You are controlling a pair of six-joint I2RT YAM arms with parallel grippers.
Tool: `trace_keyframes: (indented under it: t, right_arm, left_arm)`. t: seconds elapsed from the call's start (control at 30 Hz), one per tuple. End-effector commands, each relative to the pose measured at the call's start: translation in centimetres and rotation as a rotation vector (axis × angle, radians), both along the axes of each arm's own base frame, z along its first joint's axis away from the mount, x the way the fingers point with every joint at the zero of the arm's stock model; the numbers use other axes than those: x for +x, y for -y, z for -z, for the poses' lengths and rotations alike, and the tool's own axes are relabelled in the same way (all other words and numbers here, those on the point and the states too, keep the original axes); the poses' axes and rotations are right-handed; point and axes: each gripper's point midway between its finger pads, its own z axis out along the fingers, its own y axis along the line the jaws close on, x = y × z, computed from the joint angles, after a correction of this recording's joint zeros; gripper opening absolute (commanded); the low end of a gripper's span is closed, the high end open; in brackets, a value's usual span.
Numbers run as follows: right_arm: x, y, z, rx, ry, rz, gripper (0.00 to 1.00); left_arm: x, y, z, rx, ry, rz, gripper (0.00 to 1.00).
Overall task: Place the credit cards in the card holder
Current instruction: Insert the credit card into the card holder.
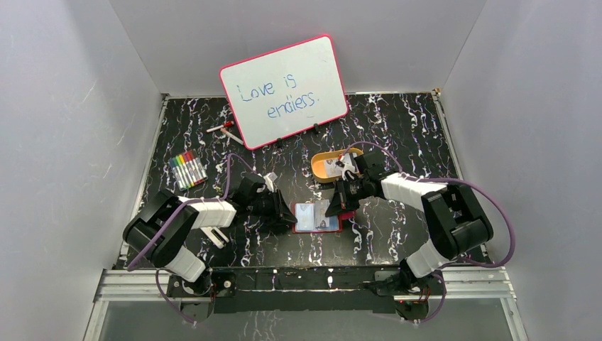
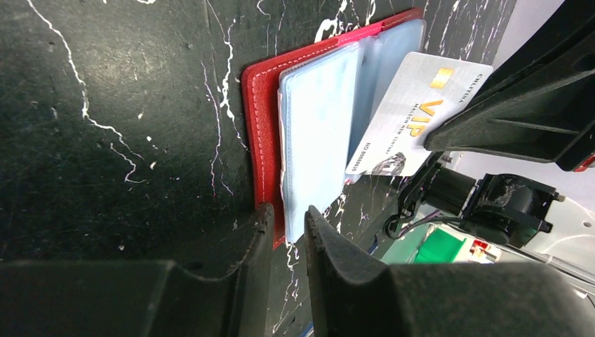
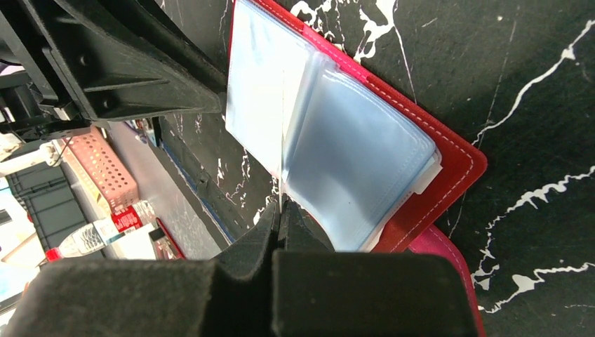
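Observation:
The dark-red card holder (image 1: 317,217) lies open on the black marbled table, its pale blue pockets (image 2: 319,126) up. My right gripper (image 3: 282,209) is shut on a whitish credit card (image 2: 410,119) marked VIP. The card slants down with its lower corner at the pockets' middle fold. In the right wrist view it shows only edge-on as a thin white line (image 3: 283,147). My left gripper (image 2: 289,223) stands at the holder's left cover (image 2: 261,119), jaws a narrow gap apart. The cover's near corner and a pocket's corner lie between its tips. They do not pinch it yet.
A yellow-orange oval tray (image 1: 318,165) with whitish cards stands just behind the right gripper (image 1: 335,204). A pink-framed whiteboard (image 1: 284,91) leans at the back. Coloured markers (image 1: 188,170) lie at the left and a pen (image 1: 224,128) near the board. White walls enclose the table.

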Motion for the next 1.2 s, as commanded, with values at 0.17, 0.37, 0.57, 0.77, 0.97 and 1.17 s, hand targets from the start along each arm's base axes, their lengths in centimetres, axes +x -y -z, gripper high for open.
trace_keyframes:
  t: [0.17,0.37,0.57,0.77,0.97,1.17]
  right_arm:
    - [0.2,-0.4,0.0,0.057,-0.009,-0.006,0.00]
    - [0.2,-0.4,0.3,0.059,-0.030,-0.001,0.00]
    - [-0.3,-0.3,0.9,0.061,-0.077,0.002,0.00]
    - [-0.7,-0.7,1.2,0.092,-0.123,0.020,0.00]
    - [-0.3,-0.6,1.4,0.092,-0.137,0.079,0.00]
    - [-0.2,-0.2,1.4,0.103,-0.147,0.145,0.00]
  left_arm:
    - [0.7,0.0,0.4,0.036,0.007,-0.007,0.19]
    - [0.6,0.1,0.7,0.036,-0.003,-0.006,0.18]
    - [0.5,-0.1,0.8,0.040,-0.004,-0.007,0.17]
    - [0.3,-0.1,0.9,0.035,-0.005,-0.012,0.17]
    - [0.3,-0.1,0.9,0.037,-0.002,-0.008,0.15]
    - [0.2,-0.2,0.9,0.040,0.002,-0.009,0.13]
